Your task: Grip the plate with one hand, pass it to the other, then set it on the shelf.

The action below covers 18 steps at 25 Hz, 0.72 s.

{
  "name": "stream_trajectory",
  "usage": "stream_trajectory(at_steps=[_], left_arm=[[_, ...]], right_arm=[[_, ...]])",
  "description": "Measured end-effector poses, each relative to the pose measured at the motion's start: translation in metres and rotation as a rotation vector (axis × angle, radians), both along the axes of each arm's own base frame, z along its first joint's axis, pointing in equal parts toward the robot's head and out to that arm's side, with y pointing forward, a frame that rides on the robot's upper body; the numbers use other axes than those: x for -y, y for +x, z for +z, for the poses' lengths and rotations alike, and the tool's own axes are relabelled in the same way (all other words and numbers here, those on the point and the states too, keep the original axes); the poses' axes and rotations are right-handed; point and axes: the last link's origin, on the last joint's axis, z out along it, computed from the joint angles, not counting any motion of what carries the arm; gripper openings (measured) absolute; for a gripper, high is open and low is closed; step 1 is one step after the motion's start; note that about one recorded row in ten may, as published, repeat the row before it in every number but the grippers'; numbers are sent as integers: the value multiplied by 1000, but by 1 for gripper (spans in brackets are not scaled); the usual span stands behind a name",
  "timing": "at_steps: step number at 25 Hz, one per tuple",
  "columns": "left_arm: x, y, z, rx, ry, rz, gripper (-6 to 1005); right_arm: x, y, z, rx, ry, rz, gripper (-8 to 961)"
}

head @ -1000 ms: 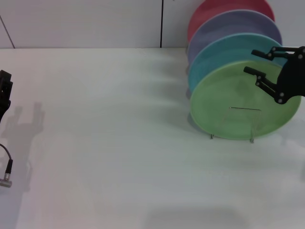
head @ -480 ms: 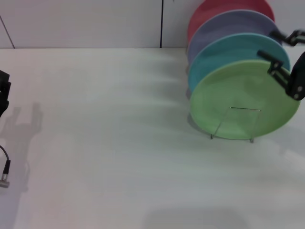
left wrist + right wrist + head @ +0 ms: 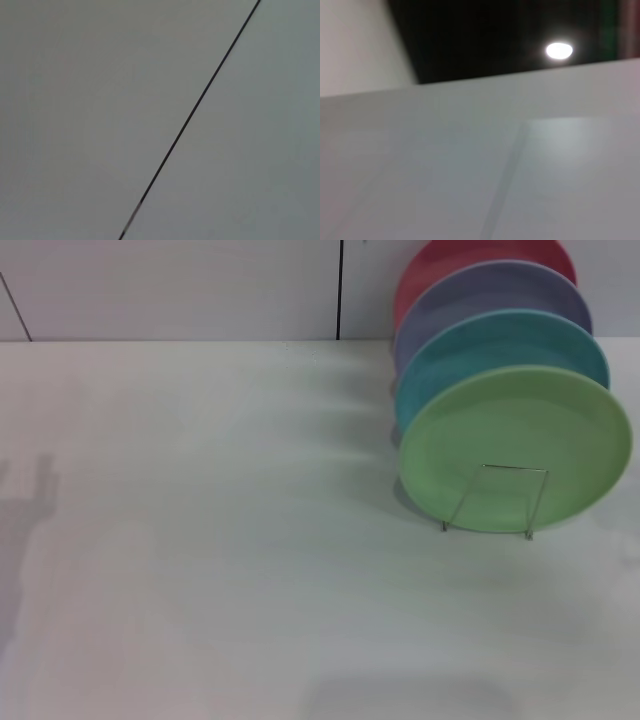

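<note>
The white table [image 3: 200, 570] took up most of the head view, with a pale panelled wall [image 3: 170, 285] behind it. At the far right of the table stood a row of plates on edge, front to back: the light-green plate [image 3: 515, 445] nearest, then a light-blue plate [image 3: 480, 340], a lavender plate [image 3: 470, 295] and a red plate [image 3: 440, 260] rearmost. The green plate stood upright in the shelf [image 3: 497, 500], whose thin wire loop crossed its lower face. The left gripper's fingers were partly apart. The right gripper did not appear in any view, so I could not tell whether its fingers were apart or together. The left wrist view showed only a grey panel with a dark seam [image 3: 190, 117].
</note>
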Motion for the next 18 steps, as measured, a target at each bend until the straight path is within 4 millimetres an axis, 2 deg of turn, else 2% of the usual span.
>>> stream_trajectory(at_steps=[2, 3, 4, 7, 8, 9, 13, 18], left_arm=[[-1, -1, 7, -32, 9, -12, 618], [-2, -3, 13, -67, 12, -24, 618], [-2, -3, 13, -67, 12, -24, 618], [-2, -5, 20, -125, 16, -32, 618], [-2, -7, 26, -169, 26, -30, 618], [-2, -7, 26, -169, 26, -30, 618], [-1, -10, 32, -221, 42, -21, 618], [4, -12, 38, -354, 39, -37, 618]], right_arm=[[3, 14, 6, -120, -19, -71, 316], [5, 29, 9, -210, -51, -139, 318], [5, 29, 9, -210, -51, -139, 319], [11, 52, 10, -302, -81, -253, 325], [15, 66, 8, -347, -75, -339, 327], [15, 66, 8, -347, -75, -339, 329], [21, 94, 0, -385, -111, -522, 336], [24, 105, -13, -327, -144, -624, 346]])
